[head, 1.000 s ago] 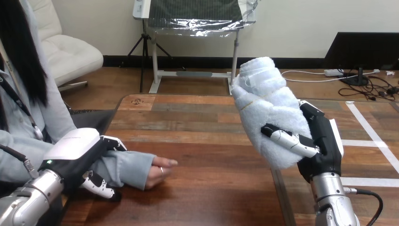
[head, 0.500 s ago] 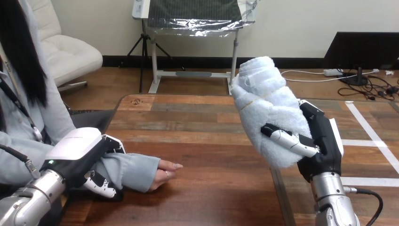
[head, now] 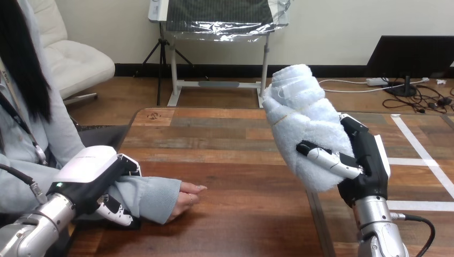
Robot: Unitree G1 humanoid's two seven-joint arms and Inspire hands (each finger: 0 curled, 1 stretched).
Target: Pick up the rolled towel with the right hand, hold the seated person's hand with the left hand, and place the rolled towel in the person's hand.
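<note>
Right hand (head: 367,166): clenched around the towel (head: 305,123), a finger (head: 329,159) lying across its lower front. The towel is raised clear of the table (head: 225,144) at the right side, upright with its top leaning slightly left. It is rolled, white, and its upper end stands above the hand.

Left hand (head: 88,171): at the table's left edge, set over the person's forearm (head: 147,195). White shell on top, fingers (head: 115,213) curled under the sleeve, so it is grasping the forearm, not the person's hand (head: 184,195).

Person's hand: resting on the table just beyond the sleeve cuff, fingers pointing right, loosely bent. It holds nothing.

The 2 robot hands are well apart. Towel and person's hand are well apart, with bare tabletop between them.
</note>
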